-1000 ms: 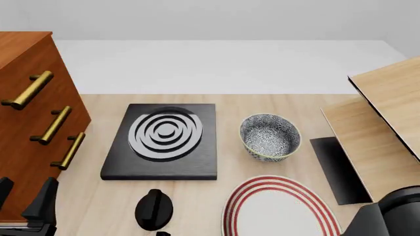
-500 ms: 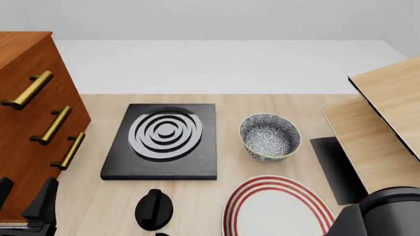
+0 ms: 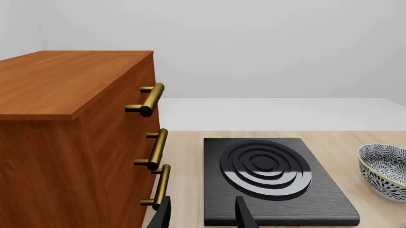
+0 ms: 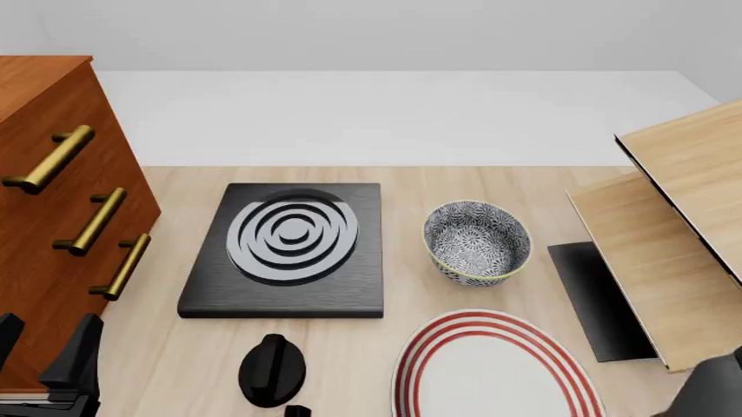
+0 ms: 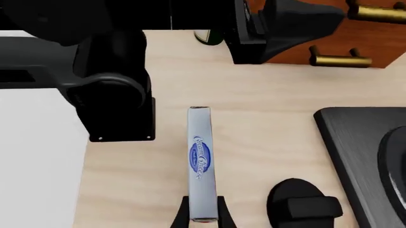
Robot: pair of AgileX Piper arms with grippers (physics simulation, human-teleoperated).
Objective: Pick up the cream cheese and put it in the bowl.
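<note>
Left wrist view: we see the left gripper (image 3: 201, 213) with its two dark fingers (image 3: 245, 213) spread apart and nothing between them, aimed at the black stove plate (image 3: 276, 183); the wooden drawer cabinet (image 3: 76, 137) with brass handles (image 3: 156, 149) stands just beside the stove plate, and the bowl (image 3: 384, 171) sits on the stove plate's other side, partly cut off. Front view: we see the bowl (image 4: 477, 241) just beside the stove plate (image 4: 287, 251) on the desk (image 4: 487, 187), with nothing visible inside it, the red-striped plate (image 4: 496, 369) nearer the camera than the bowl, a black knob (image 4: 273, 369) in front of the stove plate, the cabinet (image 4: 52, 204) at the stove plate's left; the cream cheese is not visible here. Right wrist view: we see the cream cheese (image 5: 201, 159) standing on a narrow edge on the desk (image 5: 254, 123), beside the knob (image 5: 303, 205), and the right gripper (image 5: 203, 214) has its fingers (image 5: 181, 216) on either side of the box's near end; whether they press it we cannot tell.
</note>
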